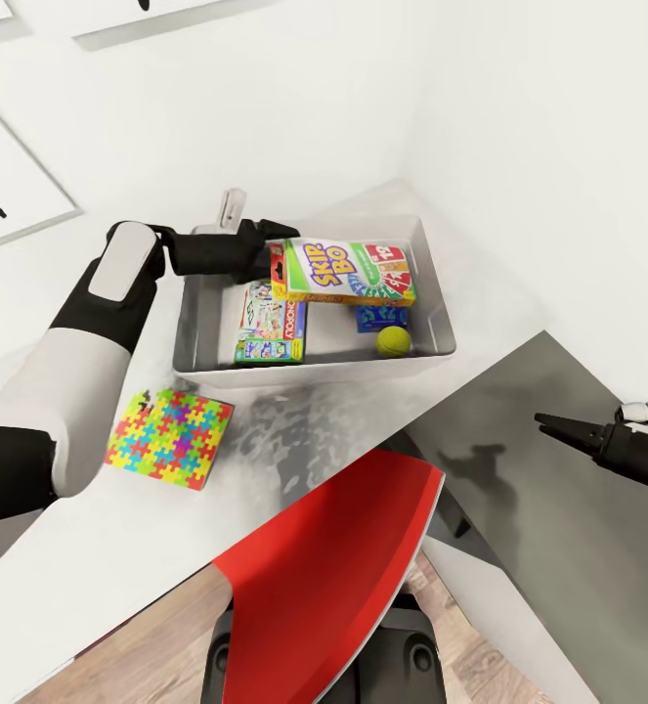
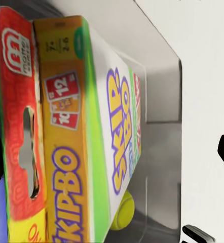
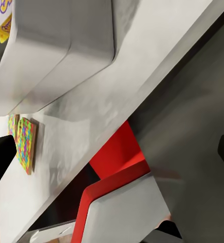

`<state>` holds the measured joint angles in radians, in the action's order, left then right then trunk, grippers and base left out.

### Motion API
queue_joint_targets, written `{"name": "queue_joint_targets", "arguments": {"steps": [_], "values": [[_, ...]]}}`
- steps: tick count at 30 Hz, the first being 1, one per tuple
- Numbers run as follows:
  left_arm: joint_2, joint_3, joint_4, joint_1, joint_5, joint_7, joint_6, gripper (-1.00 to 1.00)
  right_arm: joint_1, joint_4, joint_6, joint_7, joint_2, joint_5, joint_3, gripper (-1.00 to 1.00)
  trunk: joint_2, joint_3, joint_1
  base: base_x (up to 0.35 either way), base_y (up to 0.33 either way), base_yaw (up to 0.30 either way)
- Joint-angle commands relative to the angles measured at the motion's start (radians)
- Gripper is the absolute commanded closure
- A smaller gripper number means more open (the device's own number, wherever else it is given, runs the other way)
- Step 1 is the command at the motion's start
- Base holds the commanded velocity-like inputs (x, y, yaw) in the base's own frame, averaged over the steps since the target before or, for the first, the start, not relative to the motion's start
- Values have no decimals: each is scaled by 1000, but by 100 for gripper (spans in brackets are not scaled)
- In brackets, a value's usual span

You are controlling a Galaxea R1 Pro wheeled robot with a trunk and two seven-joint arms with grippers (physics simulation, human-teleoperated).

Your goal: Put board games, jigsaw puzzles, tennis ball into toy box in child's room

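Holding nothing in left gripper (image 1: 277,260) (above toy box (image 1: 439,303)) | right gripper (image 1: 548,421) wide open

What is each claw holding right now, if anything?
The left claw holds nothing, open beside the Skip-Bo box's red hang-tab end, above the toy box. The right claw holds nothing, hanging over the dark side cabinet.
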<state>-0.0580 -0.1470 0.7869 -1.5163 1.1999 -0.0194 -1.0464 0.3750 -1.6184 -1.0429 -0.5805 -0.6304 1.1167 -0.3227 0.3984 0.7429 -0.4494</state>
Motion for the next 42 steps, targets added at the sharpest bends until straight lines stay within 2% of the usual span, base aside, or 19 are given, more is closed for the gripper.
{"name": "queue_joint_targets", "arguments": {"steps": [1,6,14,18,27,42], "values": [[-1,-3,0,-1,0,-2,-1,-100,1,0,-4,-7,0,-6,-1,-100,2,1,-1,0,0,0],[-5,-4,-3,-7,1,4,-1,-100,1,0,-4,-7,0,-6,0,-100,2,1,-1,0,0,0],[-5,-6,-1,-22,1,53,-1,-100,1,0,-4,-7,0,-6,0,-100,2,1,-1,0,0,0],[-7,-26,-4,-26,2,67,-1,-100,1,0,-4,-7,0,-6,-1,-100,2,1,-1,0,0,0],[-8,-51,-8,-33,3,76,-1,-100,1,0,-4,-7,0,-6,-1,-100,2,1,-1,0,0,0],[-10,-58,-12,-43,4,78,-1,-100,1,0,-4,-6,0,-6,2,-100,2,1,-1,0,0,0]]}}
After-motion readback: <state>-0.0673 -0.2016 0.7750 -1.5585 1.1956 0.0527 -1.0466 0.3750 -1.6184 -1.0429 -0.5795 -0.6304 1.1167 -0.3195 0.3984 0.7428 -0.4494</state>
